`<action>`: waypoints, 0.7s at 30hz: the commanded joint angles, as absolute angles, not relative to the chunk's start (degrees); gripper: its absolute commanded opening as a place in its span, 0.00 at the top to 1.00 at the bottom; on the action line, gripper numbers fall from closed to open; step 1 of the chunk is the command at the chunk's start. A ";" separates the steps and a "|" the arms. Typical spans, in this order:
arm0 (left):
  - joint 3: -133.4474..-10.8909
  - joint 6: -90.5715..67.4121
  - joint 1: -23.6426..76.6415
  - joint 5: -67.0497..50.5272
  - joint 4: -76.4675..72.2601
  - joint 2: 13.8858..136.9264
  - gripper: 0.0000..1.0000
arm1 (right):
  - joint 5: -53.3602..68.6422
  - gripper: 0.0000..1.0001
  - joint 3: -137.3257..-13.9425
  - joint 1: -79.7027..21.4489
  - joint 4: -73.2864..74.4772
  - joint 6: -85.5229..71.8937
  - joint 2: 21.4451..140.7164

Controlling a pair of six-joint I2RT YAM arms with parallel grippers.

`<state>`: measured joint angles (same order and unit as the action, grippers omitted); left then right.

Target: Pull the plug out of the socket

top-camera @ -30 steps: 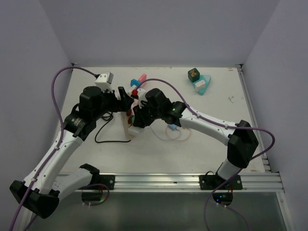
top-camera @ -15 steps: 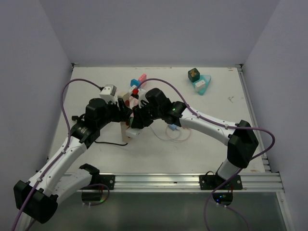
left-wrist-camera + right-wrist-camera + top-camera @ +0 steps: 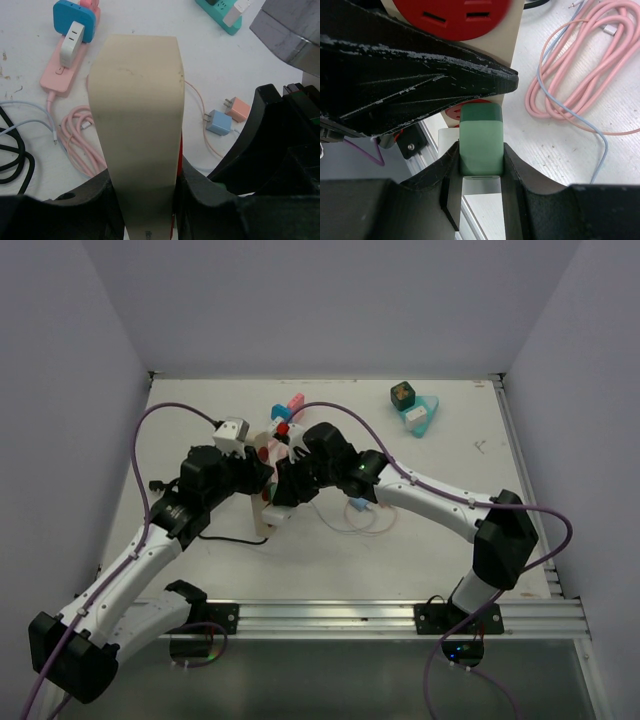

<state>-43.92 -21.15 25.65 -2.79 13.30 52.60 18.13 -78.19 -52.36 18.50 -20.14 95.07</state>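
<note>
My left hand [image 3: 147, 196] just closed on the tall beige plastic socket block [image 3: 140, 115]; right hand [image 3: 480, 175] grips its green square plug [image 3: 480, 142]. Braced to pull.

The socket board [image 3: 142, 125] is held above the bench [image 3: 450, 540], inside the left end effector [image 3: 147, 205]. The plug [image 3: 480, 142] is sitting against its face, inside the right end effector [image 3: 480, 165]. A cable coil [image 3: 580, 65] is lying to the right.
</note>
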 commanded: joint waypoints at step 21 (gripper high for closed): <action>-50.36 -3.78 24.52 23.55 11.43 58.36 1.00 | 17.66 1.00 -68.65 -49.40 28.65 -20.74 72.25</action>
<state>-49.30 -18.57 30.20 -3.40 9.39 57.01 12.71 -69.36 -50.78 16.14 -20.49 82.65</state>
